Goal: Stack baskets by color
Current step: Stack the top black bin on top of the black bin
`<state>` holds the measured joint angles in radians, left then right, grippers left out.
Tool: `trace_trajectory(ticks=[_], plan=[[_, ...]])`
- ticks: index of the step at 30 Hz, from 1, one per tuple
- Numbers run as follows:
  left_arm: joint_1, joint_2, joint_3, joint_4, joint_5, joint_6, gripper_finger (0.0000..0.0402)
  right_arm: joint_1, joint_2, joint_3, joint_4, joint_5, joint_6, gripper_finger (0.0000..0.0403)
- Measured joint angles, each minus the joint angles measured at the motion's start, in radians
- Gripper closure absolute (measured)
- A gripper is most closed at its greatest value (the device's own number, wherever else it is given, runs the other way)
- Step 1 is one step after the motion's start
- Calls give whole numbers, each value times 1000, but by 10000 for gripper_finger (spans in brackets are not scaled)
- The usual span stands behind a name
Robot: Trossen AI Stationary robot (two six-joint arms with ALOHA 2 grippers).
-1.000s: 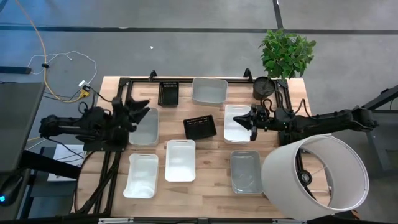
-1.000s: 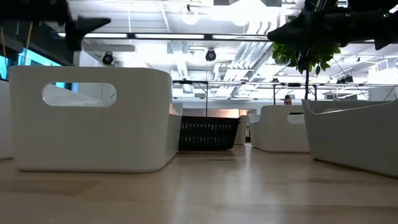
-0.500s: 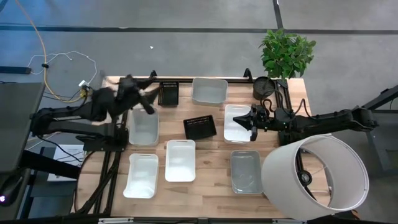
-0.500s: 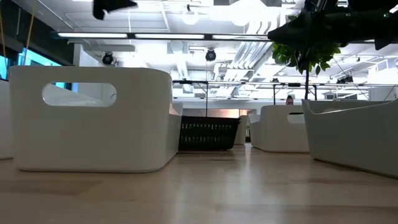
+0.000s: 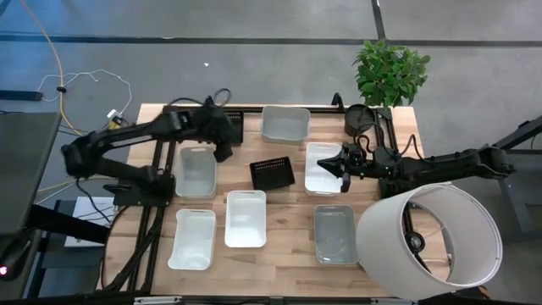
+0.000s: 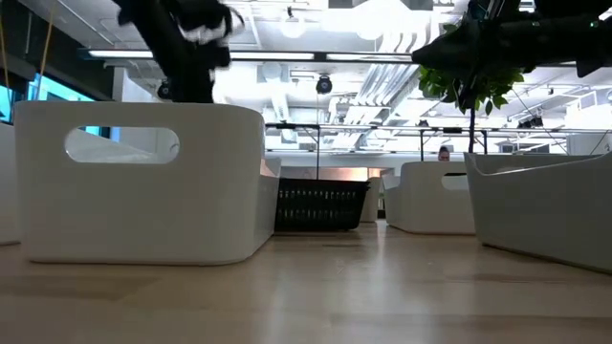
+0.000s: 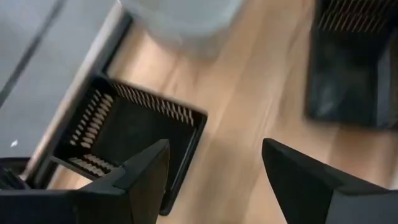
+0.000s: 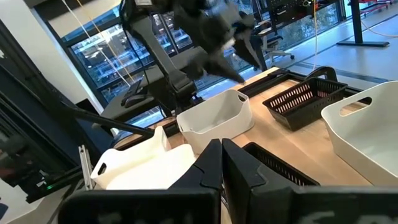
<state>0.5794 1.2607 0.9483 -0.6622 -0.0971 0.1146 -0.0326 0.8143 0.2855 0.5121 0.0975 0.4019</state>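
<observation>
The left claw [image 5: 225, 146] hangs spread and empty just beside the black basket [image 5: 229, 126] at the far edge of the tabletop [image 5: 288, 246], so this looks like the reach for a first black pick. Next call: drop squarely over that basket's rim. The right claw [image 5: 341, 162], clenched on nothing, waits over a white basket [image 5: 322, 174], nearer the plant [image 5: 389, 72]. Grey floor lies beyond.
</observation>
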Motion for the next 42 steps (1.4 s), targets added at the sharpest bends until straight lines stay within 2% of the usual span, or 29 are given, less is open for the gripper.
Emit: trace_trajectory(ticks=[8, 13, 17, 24, 28, 30, 34, 35, 42], plan=[[17, 224, -3, 68, -64, 144, 158, 0, 0, 0, -1, 0, 1, 403], [19, 298, -3, 89, -83, 187, 158, 0, 0, 0, -6, 0, 1, 403], [19, 348, -3, 91, -137, 227, 158, 0, 0, 0, -8, 0, 1, 403], [23, 422, -2, 105, -175, 235, 164, 0, 0, 0, -8, 1, 1, 403], [22, 444, -2, 105, -177, 230, 208, 0, 0, 0, -9, 1, 0, 403], [22, 446, -2, 104, -177, 230, 255, 0, 0, 0, -9, 3, 1, 403], [22, 432, -2, 94, -176, 230, 374, 0, 0, 0, -11, 6, -1, 403], [22, 419, -2, 93, -176, 229, 387, 0, 0, 0, -11, 7, -1, 403], [9, 274, -2, 78, -184, 292, 399, 0, 0, 0, -16, 7, -2, 403]])
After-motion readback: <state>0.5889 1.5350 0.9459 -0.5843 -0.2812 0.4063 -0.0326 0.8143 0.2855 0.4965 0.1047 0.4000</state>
